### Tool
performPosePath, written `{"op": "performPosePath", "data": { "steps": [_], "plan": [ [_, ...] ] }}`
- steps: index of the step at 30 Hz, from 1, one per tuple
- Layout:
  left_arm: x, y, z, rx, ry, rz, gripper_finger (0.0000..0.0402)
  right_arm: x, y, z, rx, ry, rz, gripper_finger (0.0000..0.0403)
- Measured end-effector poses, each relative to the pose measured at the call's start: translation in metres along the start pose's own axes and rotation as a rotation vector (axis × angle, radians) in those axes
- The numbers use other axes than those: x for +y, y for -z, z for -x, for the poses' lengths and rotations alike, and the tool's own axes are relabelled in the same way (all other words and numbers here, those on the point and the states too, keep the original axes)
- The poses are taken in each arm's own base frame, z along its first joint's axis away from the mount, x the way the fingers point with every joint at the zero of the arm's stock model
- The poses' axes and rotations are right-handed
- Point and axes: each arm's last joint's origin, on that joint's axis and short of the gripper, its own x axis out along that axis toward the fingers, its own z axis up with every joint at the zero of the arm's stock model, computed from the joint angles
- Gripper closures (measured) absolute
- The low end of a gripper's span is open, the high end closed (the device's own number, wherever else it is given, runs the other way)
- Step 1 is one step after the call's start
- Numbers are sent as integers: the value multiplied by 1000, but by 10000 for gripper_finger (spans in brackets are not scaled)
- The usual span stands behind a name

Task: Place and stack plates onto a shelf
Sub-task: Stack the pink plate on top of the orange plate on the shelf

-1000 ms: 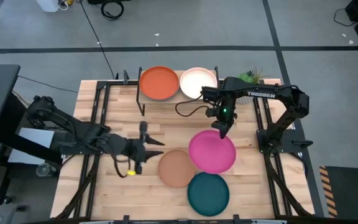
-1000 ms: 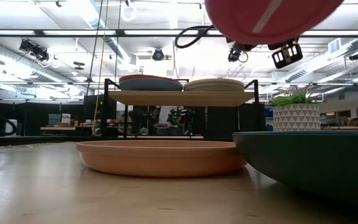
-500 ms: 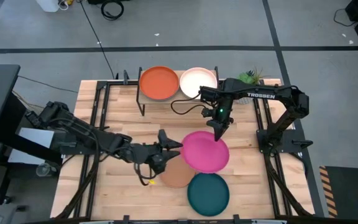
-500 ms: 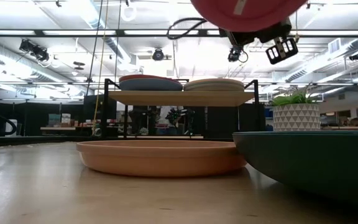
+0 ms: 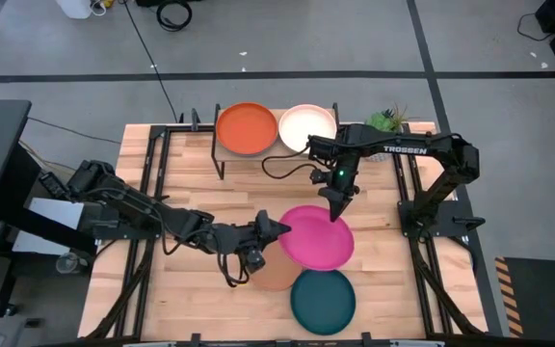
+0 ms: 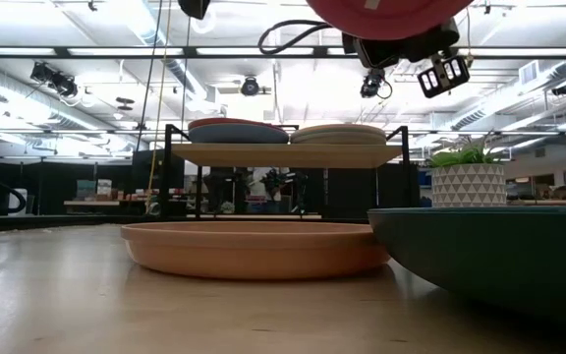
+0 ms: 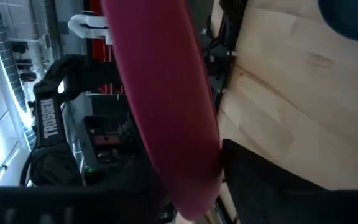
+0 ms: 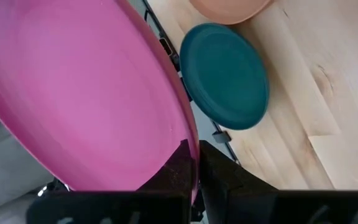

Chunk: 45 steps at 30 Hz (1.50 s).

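- Above the tan plate [image 5: 274,272], the magenta plate [image 5: 316,235] hangs in the air, clear of the surface [image 5: 186,173], covering the tan plate's right part when seen from overhead.
- Right claw [image 5: 334,211] is pinched shut on the magenta plate's far rim, the side toward the shelf [image 5: 276,152]; its wrist view shows the dark fingers [image 8: 185,163] closed over the plate's edge.
- Left claw [image 5: 275,228] reaches in from the tan plate's left and meets the magenta plate's left rim; its wrist view shows the rim edge-on right at the fingers, but whether they are clamped on it cannot be told.
- Dark teal plate [image 5: 322,300] lies flat on the surface just beside the tan plate, on the near side, below the magenta plate's front edge.
- Beyond the tan plate, the shelf carries an orange-red plate [image 5: 247,128] on its left half, with a blue plate [image 6: 236,133] under it, and a pale peach plate [image 5: 307,126] on its right half, topping a short stack.
- Right of the shelf stands a small potted plant [image 6: 468,174].
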Motion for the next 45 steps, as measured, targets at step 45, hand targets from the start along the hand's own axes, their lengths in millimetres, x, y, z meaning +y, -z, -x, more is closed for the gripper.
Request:
{"op": "performPosePath", "data": {
  "steps": [45],
  "plan": [
    [11,32,-3,195,12,-13,331,17,101,129,-797,-87,115,234]
  ]
}}
